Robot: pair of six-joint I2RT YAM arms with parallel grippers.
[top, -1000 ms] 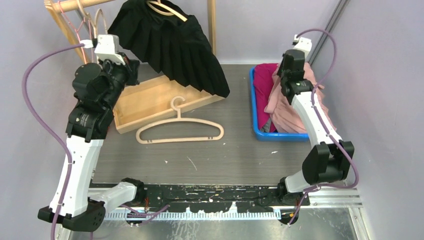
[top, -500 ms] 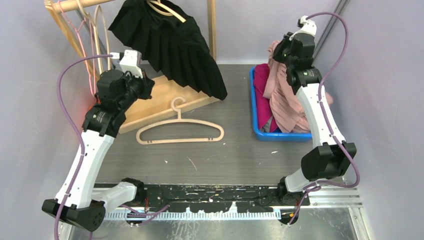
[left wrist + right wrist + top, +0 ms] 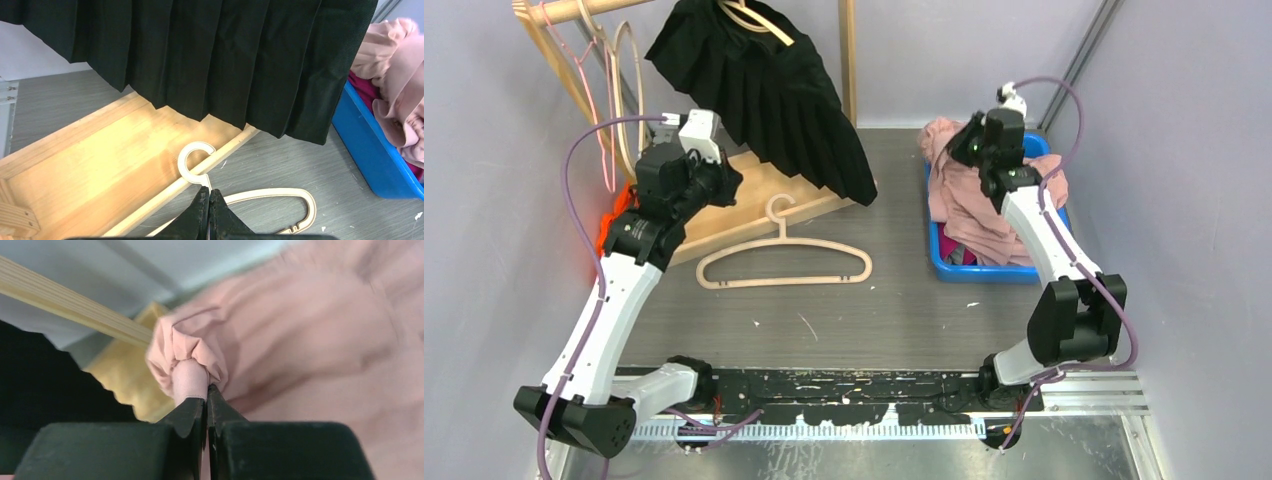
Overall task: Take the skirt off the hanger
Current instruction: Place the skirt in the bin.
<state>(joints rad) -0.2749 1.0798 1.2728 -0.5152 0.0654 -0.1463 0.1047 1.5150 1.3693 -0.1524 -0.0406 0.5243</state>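
My right pincer is pinching pink cloth (left pincer is pressed together, empty). I'm thinking release low over the bin.

Top: we look down from behind, over the whole surface.
Left wrist: close on black skirt — top shares it.
Right wrist: against pink cloth.

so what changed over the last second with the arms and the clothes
The left gripper, shut and empty, swung right toward the black skirt. The right gripper, shut on the pink garment, pulled it leftward over the blue bin. The skirt hangs as before, and the loose hanger has not moved.
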